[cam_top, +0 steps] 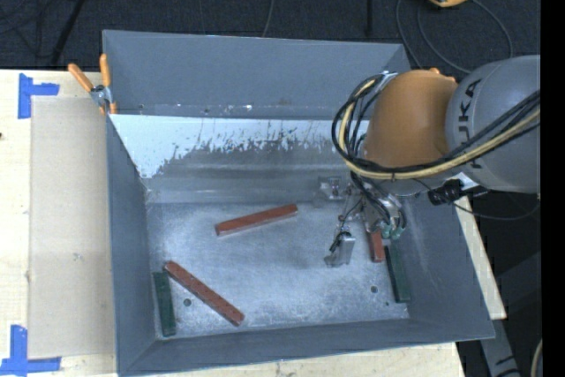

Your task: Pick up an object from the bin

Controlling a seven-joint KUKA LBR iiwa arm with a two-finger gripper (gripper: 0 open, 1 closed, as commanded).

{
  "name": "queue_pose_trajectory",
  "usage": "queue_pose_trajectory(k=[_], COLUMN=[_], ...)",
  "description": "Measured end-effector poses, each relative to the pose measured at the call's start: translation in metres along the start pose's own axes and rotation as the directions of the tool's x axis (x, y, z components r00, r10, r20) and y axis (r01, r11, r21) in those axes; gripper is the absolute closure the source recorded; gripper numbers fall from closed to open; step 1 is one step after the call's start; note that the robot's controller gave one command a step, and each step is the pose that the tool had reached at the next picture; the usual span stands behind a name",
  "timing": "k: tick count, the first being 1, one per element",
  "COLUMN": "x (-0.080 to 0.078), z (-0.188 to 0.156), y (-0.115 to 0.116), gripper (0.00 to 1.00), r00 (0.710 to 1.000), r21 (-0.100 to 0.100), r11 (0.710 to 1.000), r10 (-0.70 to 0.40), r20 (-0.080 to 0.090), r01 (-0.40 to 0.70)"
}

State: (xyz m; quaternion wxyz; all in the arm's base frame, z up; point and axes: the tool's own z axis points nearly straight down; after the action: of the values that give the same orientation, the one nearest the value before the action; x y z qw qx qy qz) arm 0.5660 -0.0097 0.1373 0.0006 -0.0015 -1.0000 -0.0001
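Five slender sticks lie loose on the floor of the grey bin (265, 278), none stacked on another.

Item 1: short reddish-brown stick (377, 246), right part of the floor, long axis running near to far. It lies just beside the right-hand finger of the gripper (359, 245); whether they touch cannot be told.

Item 2: right dark green stick (397, 274), just near and right of item 1, long axis also near to far, close along the foot of the right wall.

Item 3: centre reddish-brown stick (256, 220), middle of the floor, long axis left to right with its right end tipped slightly far. Well apart from the gripper, to its left.

Item 4: long reddish-brown stick (203, 293), near-left, lying on a diagonal.

Item 5: left dark green stick (163, 305), near-left corner, long axis near to far, its far end beside item 4.

Gripper: low over the right part of the floor, under the arm's orange cover (406, 119). The fingers look spread apart, with nothing seen between them.

Judgement: item 1 is the nearest candidate. It sits to the right of the gap, not inside it, so a small shift right would be needed to straddle it. The fingers appear to close left to right, across its long axis, which would suit the grasp. Item 2 lies close enough to be caught as well.
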Motion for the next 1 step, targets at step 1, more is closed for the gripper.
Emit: queue_pose_trajectory(k=[1], x=[0.0000], z=[0.0000], y=[0.0000], gripper=[0.00], r00=[1.000], r21=[0.000], r11=[1.000], r10=[0.000], r20=[0.000], r01=[0.000])
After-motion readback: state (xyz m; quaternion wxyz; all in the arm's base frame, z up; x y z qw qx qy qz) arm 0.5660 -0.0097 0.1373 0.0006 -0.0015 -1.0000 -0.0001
